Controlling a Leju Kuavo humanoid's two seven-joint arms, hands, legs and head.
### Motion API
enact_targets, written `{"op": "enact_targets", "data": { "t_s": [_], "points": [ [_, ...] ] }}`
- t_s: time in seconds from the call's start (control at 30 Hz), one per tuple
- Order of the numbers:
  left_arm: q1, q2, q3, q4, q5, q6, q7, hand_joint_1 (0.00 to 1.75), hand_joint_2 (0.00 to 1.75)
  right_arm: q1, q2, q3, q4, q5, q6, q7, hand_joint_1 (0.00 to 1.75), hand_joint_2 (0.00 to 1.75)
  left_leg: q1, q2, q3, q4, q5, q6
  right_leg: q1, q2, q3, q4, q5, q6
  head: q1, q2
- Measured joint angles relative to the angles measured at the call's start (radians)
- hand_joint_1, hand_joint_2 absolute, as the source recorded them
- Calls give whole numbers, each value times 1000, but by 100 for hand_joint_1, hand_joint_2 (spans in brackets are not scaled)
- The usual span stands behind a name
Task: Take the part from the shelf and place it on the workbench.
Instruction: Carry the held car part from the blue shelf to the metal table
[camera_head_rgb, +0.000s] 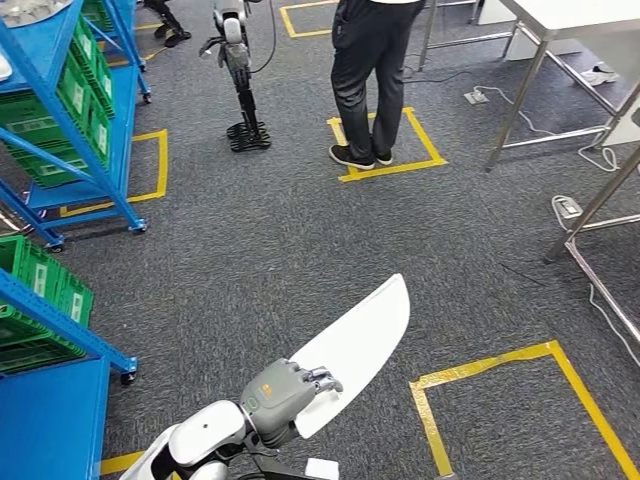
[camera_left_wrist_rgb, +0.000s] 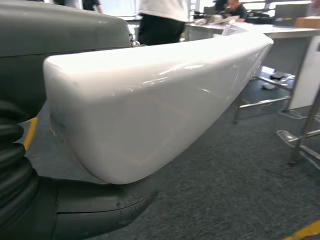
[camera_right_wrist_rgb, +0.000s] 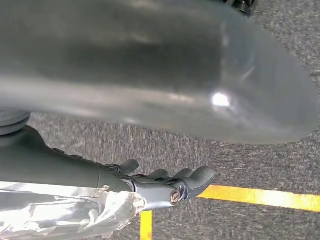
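Note:
A long white curved part (camera_head_rgb: 358, 335) juts forward over the grey carpet, and my left hand (camera_head_rgb: 285, 396) grips its near end from above. In the left wrist view the glossy part (camera_left_wrist_rgb: 151, 110) lies across the hand, with the thick grey thumb (camera_left_wrist_rgb: 109, 206) under it. From the right wrist view my right hand's thick grey thumb lies across the top. My right hand (camera_right_wrist_rgb: 170, 182) hangs apart from the part with its fingers stretched out and nothing in them. The blue shelf (camera_head_rgb: 53, 190) with green bins stands at the left. A white workbench (camera_head_rgb: 581, 15) stands at the far right.
A person in dark trousers (camera_head_rgb: 370, 80) stands ahead on a yellow floor square. Another robot's leg (camera_head_rgb: 243, 95) stands to their left. Metal table legs (camera_head_rgb: 596, 205) and cables (camera_head_rgb: 604, 310) line the right side. A yellow taped square (camera_head_rgb: 528, 400) marks the carpet at front right.

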Motion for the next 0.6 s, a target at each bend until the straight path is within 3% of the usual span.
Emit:
{"op": "enact_targets", "data": {
  "t_s": [0.03,0.1,0.17,0.23,0.27,0.33,0.4,0.43,0.47,0.53,0.6],
  "points": [
    [0,0,-1,0,0,0,0,175,175,-1,0,0,0,0,0,0,0,0,5,-23,29,-69,25,0,-1,14,3,2,-6,6,-1,0],
    [-1,0,-3,1,-2,1,0,175,175,-2,1,0,0,0,0,0,0,0,9,-56,59,-140,30,7,-2,34,2,2,-9,20,-4,0],
    [-3,-1,-4,2,-5,1,-1,175,175,2,1,0,0,0,0,0,0,0,6,-44,69,-151,17,23,-4,43,4,-1,-8,31,-5,0],
    [-5,-2,-4,2,-8,2,-1,175,175,6,1,0,0,0,-1,1,0,0,4,-24,89,-156,7,40,-1,4,-8,31,-21,36,-1,0],
    [-5,-2,-4,2,-8,2,-1,175,175,4,1,0,0,0,-1,1,0,0,2,-12,102,-156,0,47,1,-26,-33,76,-36,38,1,0],
    [-3,-1,-4,2,-8,2,-1,175,175,-1,1,0,0,0,-1,0,0,0,-6,15,125,-157,-19,54,4,-74,-117,213,-77,39,5,0],
    [-1,0,-4,3,-8,2,-1,175,175,2,2,1,0,0,-1,0,0,0,-10,39,151,-157,-42,57,4,-84,-190,296,-98,38,5,0],
    [-1,0,-4,3,-8,2,-1,175,175,6,2,1,1,0,-1,0,0,0,-11,50,168,-157,-55,57,4,-86,-201,286,-89,37,5,0],
    [-1,-1,-4,3,-8,2,-1,175,175,9,2,1,1,0,-1,0,0,0,-12,60,186,-157,-69,56,5,-91,-194,241,-62,33,5,0],
    [-1,-1,-4,3,-8,2,-1,175,175,12,2,1,1,0,-1,0,0,0,-16,80,221,-157,-101,51,12,-129,-163,116,32,20,6,0],
    [0,0,-4,4,-8,2,-1,175,175,10,2,1,1,0,-1,0,0,0,-20,98,243,-166,-126,41,22,-157,-143,46,88,7,6,0]
  ]
}}
